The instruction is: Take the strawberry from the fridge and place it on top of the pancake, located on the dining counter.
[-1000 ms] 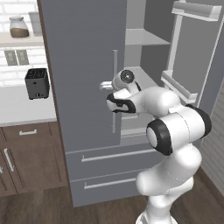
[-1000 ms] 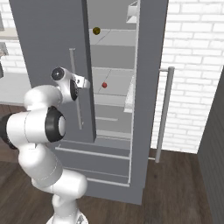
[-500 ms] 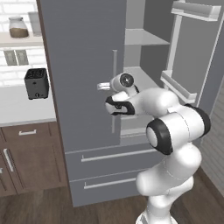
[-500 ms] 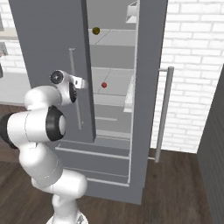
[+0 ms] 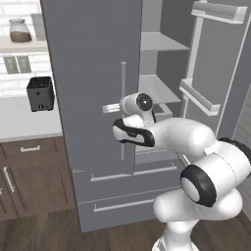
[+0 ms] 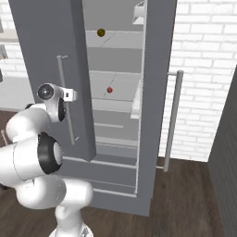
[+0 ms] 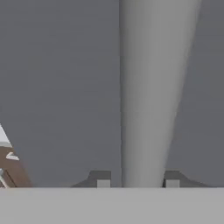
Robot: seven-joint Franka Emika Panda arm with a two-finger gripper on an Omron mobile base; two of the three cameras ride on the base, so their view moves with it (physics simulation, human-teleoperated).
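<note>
Now that my jaws (image 7: 138, 179) have gone from wide apart a second ago to closed in around the left door handle (image 7: 144, 87), I'm on the bar rather than beside it. In the hand view the bar runs straight up between the two fingertips (image 7: 103, 179), filling nearly the whole gap. The right tip looks hard against it; the left one may have a sliver of clearance, can't tell for sure. Arm itself has visibly shifted too, though the hand was already lined up at the handle.

From the left base view the hand sits at mid-height on the handle, on the fridge (image 5: 88, 73). The right door (image 5: 215, 73) is swung open already.

The strawberry (image 6: 109, 90) is untouched on a middle shelf inside, seen through the open side in the right base view. A small olive-yellow fruit (image 6: 101, 32) sits on a higher shelf: not the target.

Read: this grip is for working the left door, not the pick. Fruit retrieval hasn't begun, and neither has the pancake step. Next is probably a pull along the door's arc. The risk is slipping along the smooth bar if the grip is loose.
</note>
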